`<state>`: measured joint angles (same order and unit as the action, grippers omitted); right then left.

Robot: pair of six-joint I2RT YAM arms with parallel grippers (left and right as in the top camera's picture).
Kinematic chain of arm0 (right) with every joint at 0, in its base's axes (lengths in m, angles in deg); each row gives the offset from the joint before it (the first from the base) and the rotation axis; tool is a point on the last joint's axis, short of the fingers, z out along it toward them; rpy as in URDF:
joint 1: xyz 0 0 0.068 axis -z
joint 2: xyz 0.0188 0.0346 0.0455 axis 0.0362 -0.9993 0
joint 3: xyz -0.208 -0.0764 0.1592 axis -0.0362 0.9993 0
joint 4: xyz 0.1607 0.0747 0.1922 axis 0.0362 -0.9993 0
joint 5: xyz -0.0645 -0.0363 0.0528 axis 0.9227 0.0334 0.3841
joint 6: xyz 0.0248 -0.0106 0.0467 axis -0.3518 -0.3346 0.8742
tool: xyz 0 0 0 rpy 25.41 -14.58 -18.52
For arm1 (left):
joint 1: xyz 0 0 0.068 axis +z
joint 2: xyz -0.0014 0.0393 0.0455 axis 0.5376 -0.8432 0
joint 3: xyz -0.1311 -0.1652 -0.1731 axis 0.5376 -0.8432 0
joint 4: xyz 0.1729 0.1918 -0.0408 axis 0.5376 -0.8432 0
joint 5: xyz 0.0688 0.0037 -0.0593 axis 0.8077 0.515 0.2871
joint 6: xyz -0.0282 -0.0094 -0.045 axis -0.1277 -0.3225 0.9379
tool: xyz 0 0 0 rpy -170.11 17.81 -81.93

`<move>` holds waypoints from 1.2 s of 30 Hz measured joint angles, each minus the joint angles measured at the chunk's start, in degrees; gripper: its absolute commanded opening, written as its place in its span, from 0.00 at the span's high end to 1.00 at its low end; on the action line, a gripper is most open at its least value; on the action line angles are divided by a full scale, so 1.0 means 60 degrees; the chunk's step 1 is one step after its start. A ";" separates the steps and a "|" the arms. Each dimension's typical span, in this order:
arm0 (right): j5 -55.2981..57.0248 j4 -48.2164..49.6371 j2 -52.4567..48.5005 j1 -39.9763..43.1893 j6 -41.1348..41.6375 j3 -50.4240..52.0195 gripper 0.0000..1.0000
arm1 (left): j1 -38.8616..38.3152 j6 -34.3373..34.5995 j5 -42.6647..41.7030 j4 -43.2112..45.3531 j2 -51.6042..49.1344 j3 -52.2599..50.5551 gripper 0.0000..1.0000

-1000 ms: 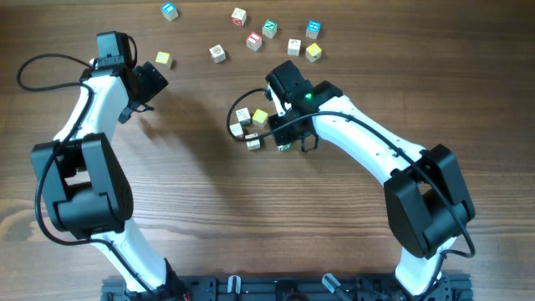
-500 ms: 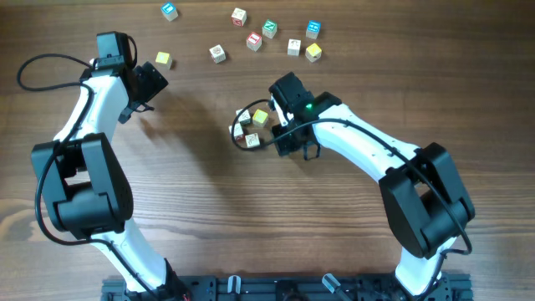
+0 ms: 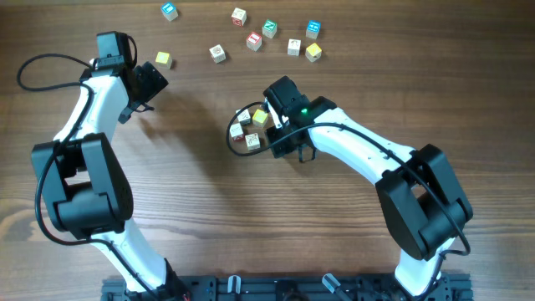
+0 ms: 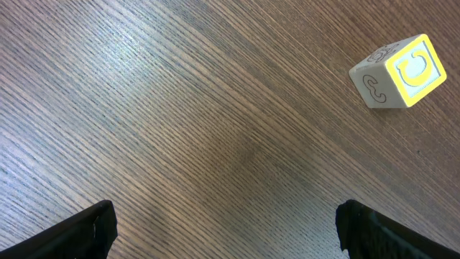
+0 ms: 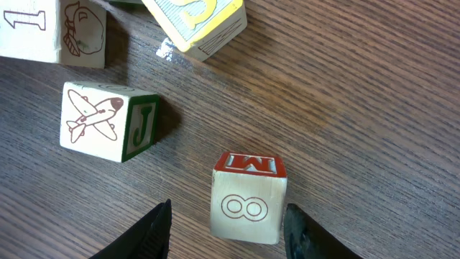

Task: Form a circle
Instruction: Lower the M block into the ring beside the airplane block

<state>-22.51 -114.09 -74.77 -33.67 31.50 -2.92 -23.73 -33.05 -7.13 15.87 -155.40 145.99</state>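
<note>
Beside the circle (image 3: 252, 140), astride its red-topped cube (image 5: 248, 205), right end effector (image 5: 228, 226) apart; left end effector (image 4: 223, 230) apart near yellow cube (image 4: 399, 72)

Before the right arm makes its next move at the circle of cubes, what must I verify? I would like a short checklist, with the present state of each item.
1. Right gripper open: ok, its jaws stand apart on either side of the red M cube.
2. Both fingers free of that cube: cannot tell. One side shows a gap, the other is very near.
3. Red M cube flat on the table: ok.
4. Red M cube tight against the airplane cube: not ok, bare wood shows between them.
5. Circle closed all around: cannot tell, the right wrist covers part of it from overhead.
6. Left gripper open, empty and away from the circle: ok, only a loose yellow cube lies near it.
</note>
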 measured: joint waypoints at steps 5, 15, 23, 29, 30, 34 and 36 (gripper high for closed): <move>0.0033 -0.0004 0.0000 0.0000 0.0000 0.0000 0.54 | 0.0000 0.0000 0.0000 0.0000 0.0000 0.0000 0.00; 0.0248 0.0036 0.0000 0.0000 0.0036 0.0000 0.53 | 0.0000 0.0000 0.0000 0.0000 0.0000 0.0000 0.00; 0.0259 0.0113 -0.0062 0.0000 0.0109 0.0000 0.58 | 0.0000 0.0000 0.0000 0.0000 0.0000 0.0000 0.00; 0.0317 0.0142 -0.0113 0.0000 0.0149 0.0000 0.57 | 0.0000 0.0000 0.0000 0.0000 0.0000 0.0000 0.00; 0.0317 0.0204 -0.0127 0.0000 0.0149 0.0000 0.59 | 0.0000 0.0000 -0.0004 0.0000 0.0000 0.0000 0.00; 0.0390 0.0237 -0.0182 0.0000 0.0204 0.0000 0.69 | 0.0000 0.0000 0.0000 0.0000 0.0000 0.0000 0.00; 0.0423 0.0229 -0.0219 0.0000 0.0240 0.0000 0.68 | 0.0000 0.0000 0.0000 0.0000 0.0000 0.0004 0.00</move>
<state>-19.98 -112.71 -76.09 -33.67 32.95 -2.92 -23.73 -33.05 -7.13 15.87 -155.40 146.02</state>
